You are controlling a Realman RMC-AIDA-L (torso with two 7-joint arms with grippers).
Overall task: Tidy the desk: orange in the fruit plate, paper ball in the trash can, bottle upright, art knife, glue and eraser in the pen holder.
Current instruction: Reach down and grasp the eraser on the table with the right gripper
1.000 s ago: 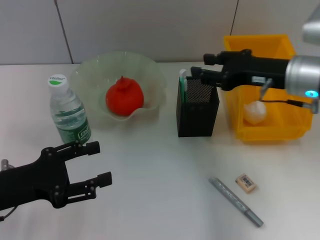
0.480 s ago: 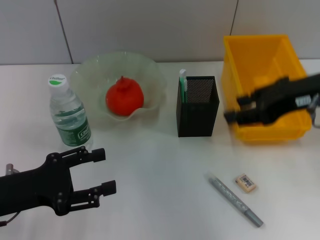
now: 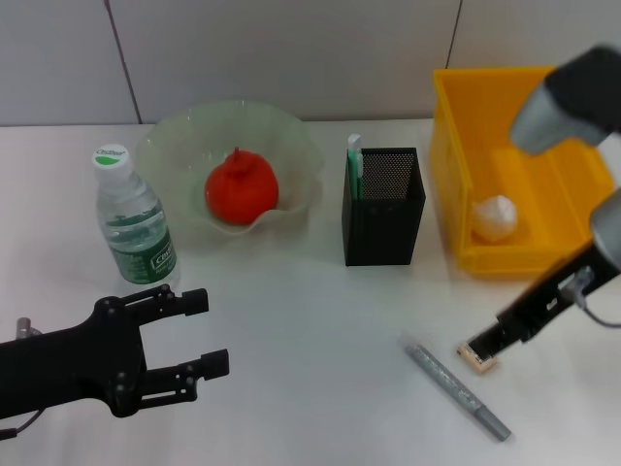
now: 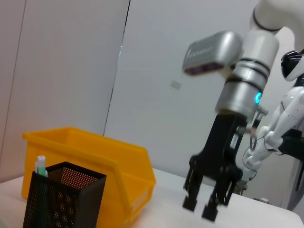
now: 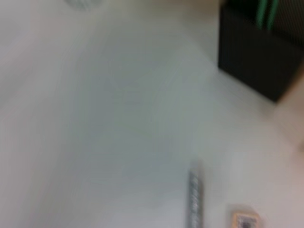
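Lab: humanoid robot (image 4: 285, 118) beyond desk.

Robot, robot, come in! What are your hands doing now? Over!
Right gripper open, just above eraser. Left gripper open, idle near bottle. Nothing blocking.

Black mesh pen holder (image 3: 384, 206)

White desk surface (image 3: 310, 320), matte, extending to left, right and bottom frame edges in head view. Grey panelled wall (image 3: 291, 49) along far edge, with vertical seams. White humanoid figure (image 4: 285, 118) standing in background beyond desk, seen from left wrist view.
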